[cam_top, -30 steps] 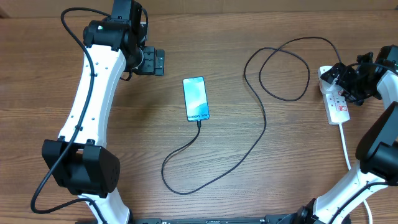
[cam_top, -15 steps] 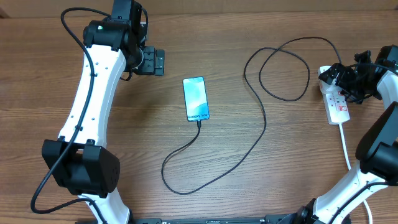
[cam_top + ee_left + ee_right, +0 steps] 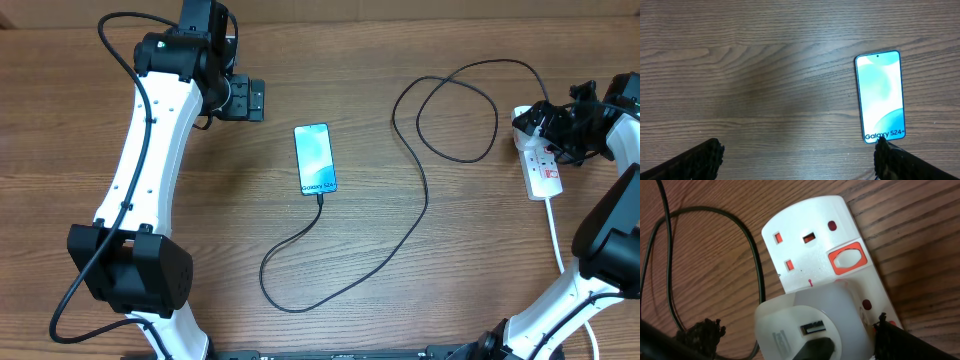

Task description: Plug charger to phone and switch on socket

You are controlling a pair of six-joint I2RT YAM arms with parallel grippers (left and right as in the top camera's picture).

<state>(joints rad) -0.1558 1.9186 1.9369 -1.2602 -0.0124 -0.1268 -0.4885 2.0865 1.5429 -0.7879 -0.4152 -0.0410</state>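
Wood table (image 3: 480, 250); right gripper (image 3: 795, 332), fingers spread, sat over socket (image 3: 810, 245), its switch (image 3: 847, 261) just ahead between them; left gripper (image 3: 797, 157), also spread, far off by phone (image 3: 880, 95).

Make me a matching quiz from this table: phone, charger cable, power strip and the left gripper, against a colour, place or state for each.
1. phone
2. charger
3. socket
4. left gripper

a. white, near the right edge of the table
b. black, looping across the middle
c. open, holding nothing
d. lying flat, screen lit

Pairs: 1-d, 2-b, 3-a, 4-c
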